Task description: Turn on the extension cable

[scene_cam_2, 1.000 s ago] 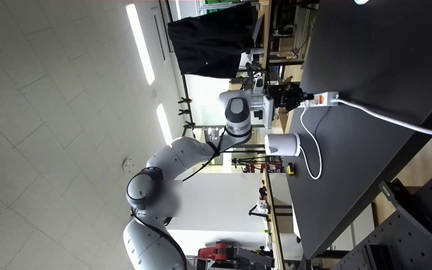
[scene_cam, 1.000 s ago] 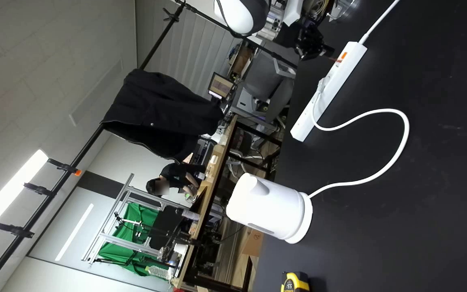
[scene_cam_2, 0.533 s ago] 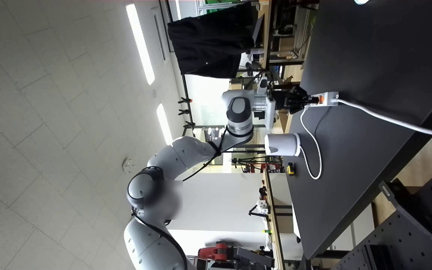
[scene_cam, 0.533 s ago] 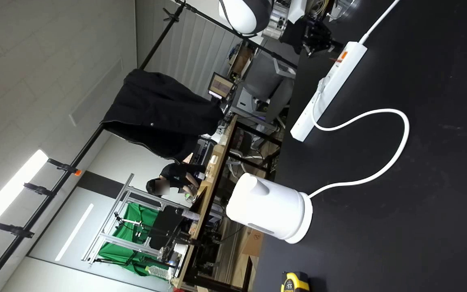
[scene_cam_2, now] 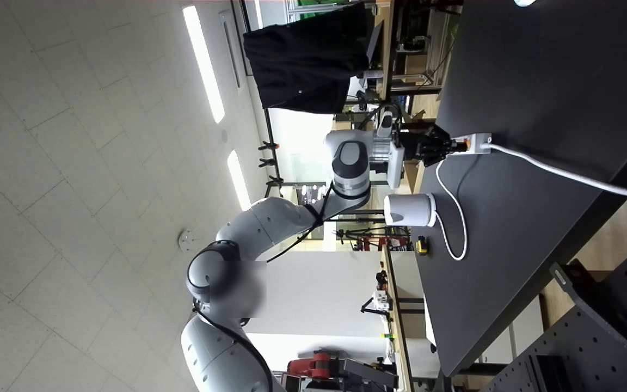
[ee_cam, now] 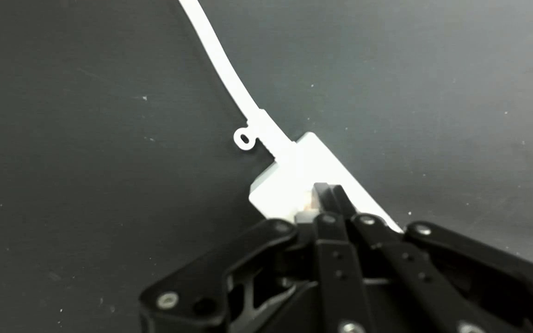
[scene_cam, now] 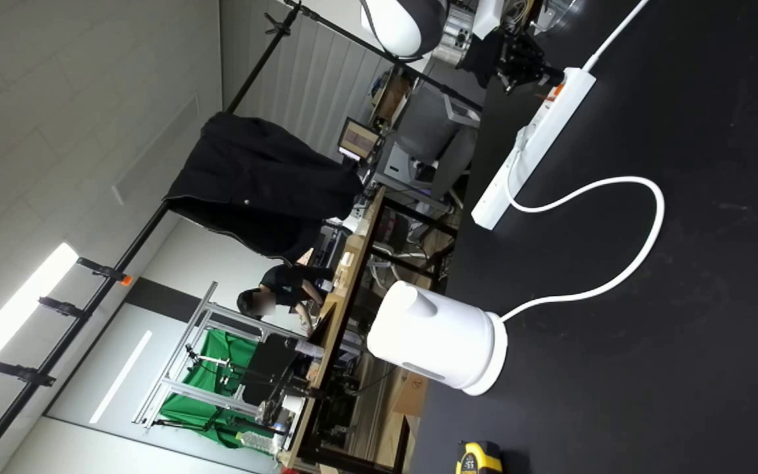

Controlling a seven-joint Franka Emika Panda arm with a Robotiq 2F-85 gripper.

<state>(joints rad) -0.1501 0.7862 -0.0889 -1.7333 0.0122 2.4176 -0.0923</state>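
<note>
On a dark worktop [scene_cam: 616,368], a long, narrow white extension cable [scene_cam: 537,146] is lying flat, with an orange switch [scene_cam: 557,91] sitting near one end. From that end a white cord [ee_cam: 223,64] is leading away; in the wrist view a small white ring [ee_cam: 245,147] is sticking out beside the place where the cord is joining the strip.

A black gripper [ee_cam: 330,187] is pointing down at the switch end, its two fingertips [ee_cam: 325,199] resting together, side by side. In both exterior views they are reaching right to the switch; whether they are touching it, I cannot tell. A grey-and-white robot arm [scene_cam_2: 270,223] is arching in above.

Farther along the strip, a white plug [scene_cam: 523,135] is sitting in place, and its lead [scene_cam: 659,207] is curving across to a squat white jug-like appliance [scene_cam: 431,332], which is standing upright on a round base [scene_cam: 496,359]. Near it, a small yellow-and-black object [scene_cam: 481,456] is lying, well apart from the strip.

In the background, a dark jacket [scene_cam: 267,178] is hanging from a black pole [scene_cam: 135,247].
</note>
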